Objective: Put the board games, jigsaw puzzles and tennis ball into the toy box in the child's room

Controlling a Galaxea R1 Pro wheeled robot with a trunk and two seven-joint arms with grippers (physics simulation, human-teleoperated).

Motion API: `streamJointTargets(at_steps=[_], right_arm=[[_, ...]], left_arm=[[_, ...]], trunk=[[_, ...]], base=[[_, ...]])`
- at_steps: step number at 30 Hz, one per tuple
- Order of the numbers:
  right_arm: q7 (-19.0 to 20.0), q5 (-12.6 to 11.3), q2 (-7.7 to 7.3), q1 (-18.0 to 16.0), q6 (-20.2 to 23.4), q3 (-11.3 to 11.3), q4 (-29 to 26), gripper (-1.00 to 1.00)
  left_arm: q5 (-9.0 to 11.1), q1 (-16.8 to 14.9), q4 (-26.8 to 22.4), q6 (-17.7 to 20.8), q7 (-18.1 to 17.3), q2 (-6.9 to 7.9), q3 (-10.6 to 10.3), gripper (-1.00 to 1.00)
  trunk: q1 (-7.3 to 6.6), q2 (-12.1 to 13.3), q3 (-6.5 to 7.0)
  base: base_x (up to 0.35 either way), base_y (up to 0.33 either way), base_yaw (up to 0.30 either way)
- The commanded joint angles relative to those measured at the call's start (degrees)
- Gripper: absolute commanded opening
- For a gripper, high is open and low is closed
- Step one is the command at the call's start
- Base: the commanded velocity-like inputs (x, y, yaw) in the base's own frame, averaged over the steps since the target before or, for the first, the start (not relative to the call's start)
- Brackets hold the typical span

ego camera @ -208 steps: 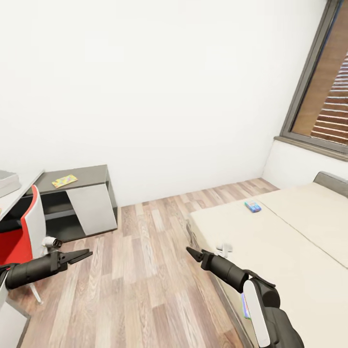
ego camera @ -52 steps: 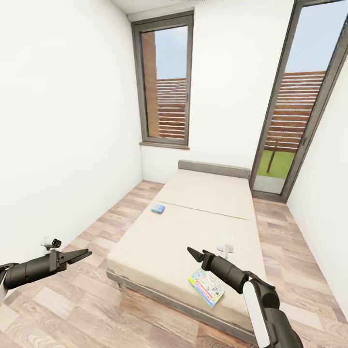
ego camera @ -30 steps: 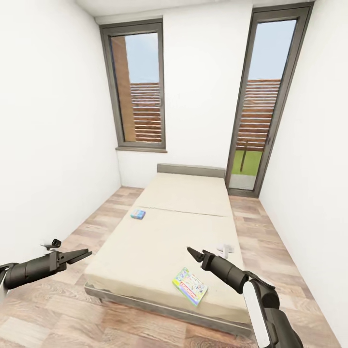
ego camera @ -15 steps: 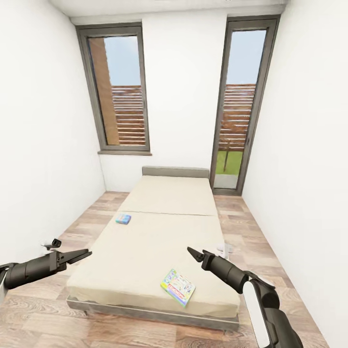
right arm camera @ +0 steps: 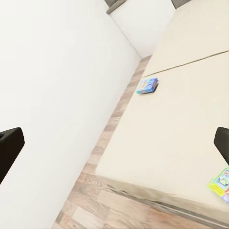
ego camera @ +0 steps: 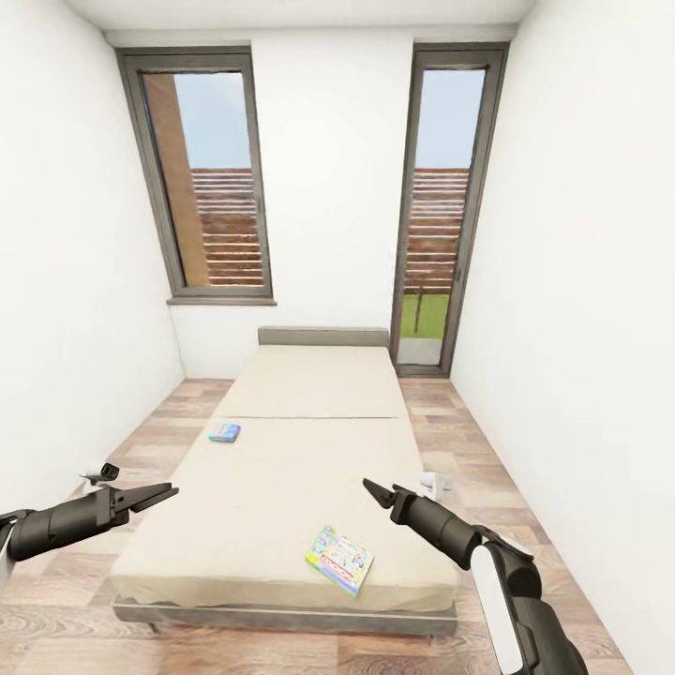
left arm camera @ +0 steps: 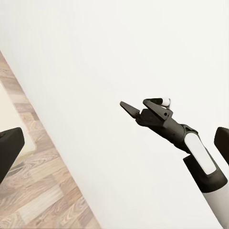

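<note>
Board games, two of them, lay on the bed (ego camera: 281, 487) ahead of us: the larger green-edged box (ego camera: 338, 560) near the foot, close to the right gripper (ego camera: 375, 491), and the small blue-cyan box (ego camera: 224, 431) farther up by the left edge, well apart from the first. Our left gripper (ego camera: 159, 491) hung over the floor beside the bed, holding nothing. Both pairs of jaws were wide open, empty.

We judged the flat boxes the main risk. Lying flush on a soft mattress, either could slide away or tip if our jaws came down unspread or off-centre. The near box sat close to the bed's foot edge, so a nudge could push it onto the wood floor (ego camera: 525, 525). The bed frame (ego camera: 281, 616) could also block our base from reaching the far box.
</note>
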Motion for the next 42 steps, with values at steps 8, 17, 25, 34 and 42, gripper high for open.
streamJointTargets(at_steps=[8, 17, 25, 34, 42], right_arm=[[0.16, -0.23, 0.03, -0.03, 0.47, -0.10, -0.02, 1.00], [0.16, -0.23, 0.01, -0.03, 0.43, -0.12, -0.02, 1.00], [0.17, -0.23, 0.01, -0.03, 0.43, -0.20, -0.06, 1.00], [0.28, -0.23, 0.01, -0.03, 0.45, -0.15, -0.21, 1.00], [0.36, -0.31, 0.01, -0.03, 0.76, -1.18, -0.11, 1.00]], left_arm=[[0.03, -0.01, 0.03, 0.61, -0.23, -0.02, -0.02, 1.00], [-0.03, -0.01, 0.03, 0.59, -0.23, -0.03, -0.05, 1.00], [-0.05, -0.01, 0.02, 0.48, -0.23, -0.05, -0.05, 1.00], [-0.05, -0.01, 0.02, 0.35, -0.23, -0.05, -0.05, 1.00], [-0.05, -0.01, 0.05, 0.36, -0.23, -0.03, -0.07, 1.00]], trunk=[[0.03, -0.05, -0.02], [0.03, -0.05, -0.02], [0.03, -0.05, -0.02], [0.03, -0.05, -0.02], [0.03, -0.05, -0.41]], base=[[0.000, 0.047, -0.004], [0.000, -0.021, 0.000], [0.000, -0.239, 0.000], [0.000, -0.266, 0.000], [0.000, -0.203, -0.075]])
